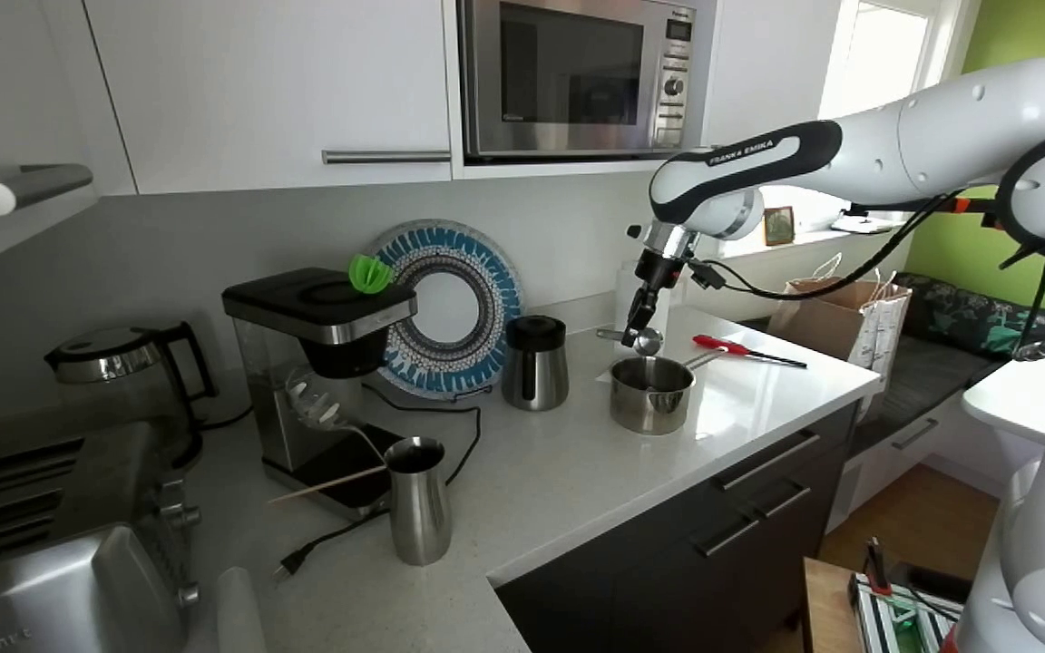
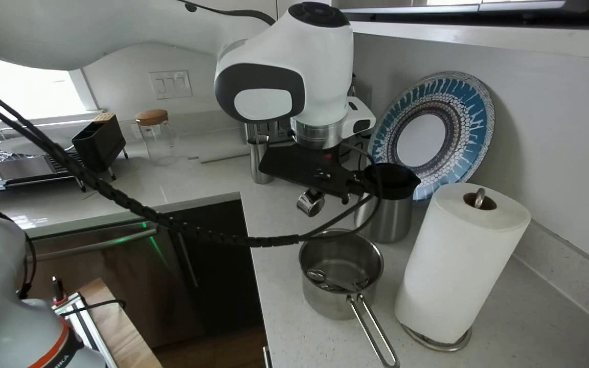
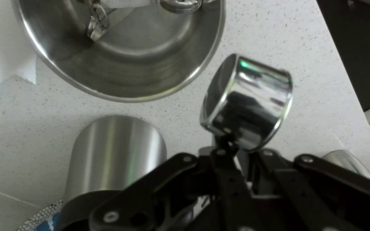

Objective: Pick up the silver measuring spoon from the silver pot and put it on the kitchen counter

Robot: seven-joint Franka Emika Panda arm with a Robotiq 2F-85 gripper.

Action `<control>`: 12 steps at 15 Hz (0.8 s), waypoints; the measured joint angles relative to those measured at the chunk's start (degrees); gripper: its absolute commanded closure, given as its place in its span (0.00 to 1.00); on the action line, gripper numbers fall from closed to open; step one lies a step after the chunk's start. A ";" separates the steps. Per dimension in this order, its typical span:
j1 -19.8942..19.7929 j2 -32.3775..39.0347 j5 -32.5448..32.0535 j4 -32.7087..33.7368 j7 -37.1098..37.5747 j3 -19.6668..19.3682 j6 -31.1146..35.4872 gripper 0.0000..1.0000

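Note:
The silver measuring spoon (image 1: 648, 342) is held in my gripper (image 1: 634, 328), above the counter and close to the pot. Its round bowl (image 3: 249, 99) is tilted in the wrist view, just beyond the fingertips (image 3: 238, 154). It also shows in an exterior view (image 2: 311, 203). The fingers are closed around the handle, which they mostly hide. The silver pot (image 1: 649, 404) stands upright on the pale kitchen counter (image 1: 568, 472). The pot (image 2: 333, 301) holds other small metal spoons (image 2: 317, 276), partly seen in the wrist view (image 3: 181, 4).
A steel jug with black lid (image 1: 536, 372) stands near the pot and shows in the wrist view (image 3: 114, 154). A paper towel roll (image 2: 458, 266) stands beside the pot. A red lighter (image 1: 731, 345), patterned plate (image 1: 495, 299), coffee maker (image 1: 332, 308) and steel cup (image 1: 420, 508) are around.

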 measured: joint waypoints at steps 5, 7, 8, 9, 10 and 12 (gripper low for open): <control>6.32 0.24 -0.35 -0.25 2.19 5.57 0.49 0.86; 8.56 1.17 -1.04 -0.28 3.75 7.54 0.65 0.86; 9.13 1.73 -1.29 -0.28 4.19 7.96 0.81 0.86; 9.27 2.12 -1.39 -0.25 4.24 8.05 0.92 0.86; 9.21 2.34 -1.46 -0.23 4.24 7.95 0.94 0.97; 8.99 2.37 -1.51 -0.19 4.23 7.70 0.94 0.97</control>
